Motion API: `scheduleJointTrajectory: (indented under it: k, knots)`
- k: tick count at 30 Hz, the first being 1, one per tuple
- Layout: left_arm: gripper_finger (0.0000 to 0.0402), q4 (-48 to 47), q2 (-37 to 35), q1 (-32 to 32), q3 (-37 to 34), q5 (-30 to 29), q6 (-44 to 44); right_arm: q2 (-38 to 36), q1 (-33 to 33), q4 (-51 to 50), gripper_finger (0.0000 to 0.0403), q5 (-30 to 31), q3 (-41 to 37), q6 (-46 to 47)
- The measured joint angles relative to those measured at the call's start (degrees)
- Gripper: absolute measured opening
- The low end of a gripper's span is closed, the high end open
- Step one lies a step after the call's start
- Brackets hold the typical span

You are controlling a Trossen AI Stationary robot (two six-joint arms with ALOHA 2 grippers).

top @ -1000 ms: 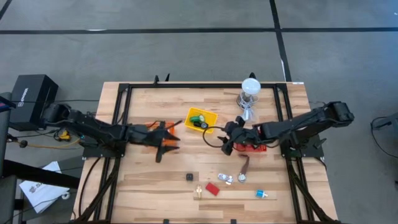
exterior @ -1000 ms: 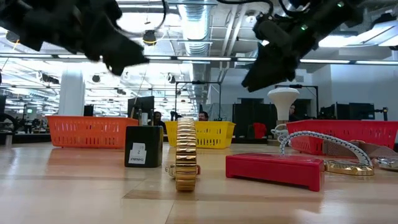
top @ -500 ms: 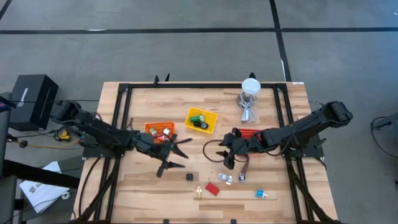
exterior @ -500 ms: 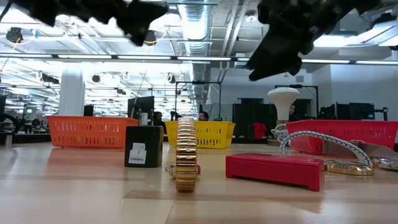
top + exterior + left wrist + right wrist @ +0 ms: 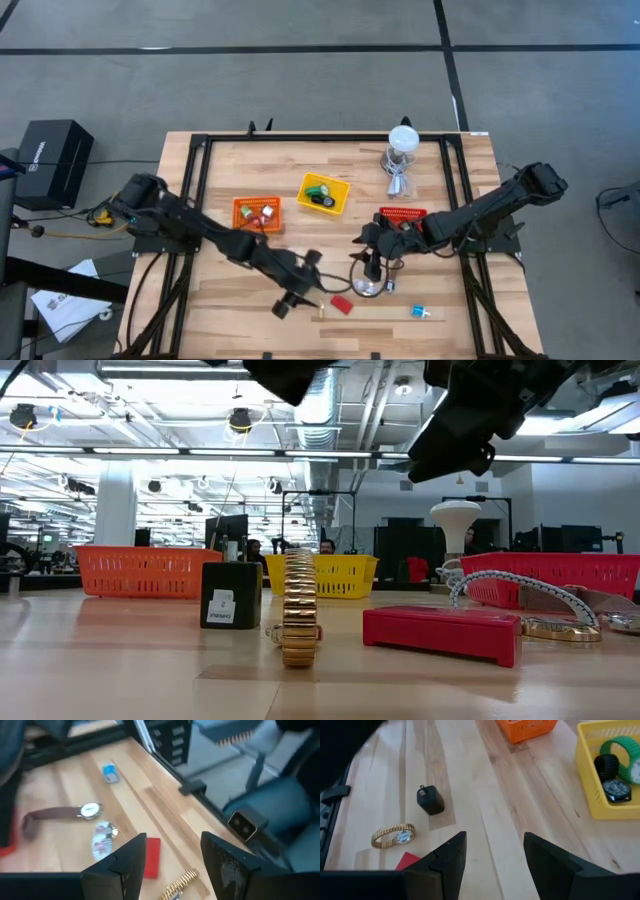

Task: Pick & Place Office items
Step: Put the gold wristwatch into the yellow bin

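Note:
My left gripper (image 5: pixel 304 287) hangs open above the near middle of the table, over the red block (image 5: pixel 152 856) and the gold watch band (image 5: pixel 179 888). My right gripper (image 5: pixel 370 274) hangs open just to its right, above the silver watch (image 5: pixel 365 288) and the brown-strap watch (image 5: pixel 391 271). The black cube (image 5: pixel 430 800) stands on the wood next to the gold band (image 5: pixel 393 835). A small blue bit (image 5: pixel 418 312) lies toward the near right. In the low view the cube (image 5: pixel 231 595), the band on edge (image 5: pixel 300 607) and the block (image 5: pixel 444 632) all rest on the table.
The orange bin (image 5: pixel 257 212), the yellow bin (image 5: pixel 325 192) with a green watch and black watches in it, and the red bin (image 5: pixel 403 214) sit mid-table. A white round-topped stand with cable (image 5: pixel 402 146) is at the far edge. Black frame rails run along both sides.
My left gripper has swung from over the orange bin toward the near edge and to the right, ending above the cube and red block. My right gripper has moved from the red bin toward the near edge, over the silver watch. No object has moved.

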Motion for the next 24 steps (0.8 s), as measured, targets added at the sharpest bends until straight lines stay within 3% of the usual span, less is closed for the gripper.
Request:
scheduleJointTrajectory:
  k: [5, 14, 24]
  knots:
    - [0.0194, -2.71, 6.79, -1.07, 4.03, 1.40, 8.05, 0.00, -0.13, 0.12, 0.0189, 0.02, -0.07, 0.02]
    - [0.0242, -6.89, 13.06, -0.68, 5.32, 4.82, 11.62, -0.04, -0.18, -0.73, 0.0189, 0.15, -0.04, -2.25]
    - [0.0225, -6.52, 17.81, 0.66, 5.34, 4.36, 17.39, -0.04, -1.38, -2.12, 0.0189, 0.22, -0.04, -3.43]
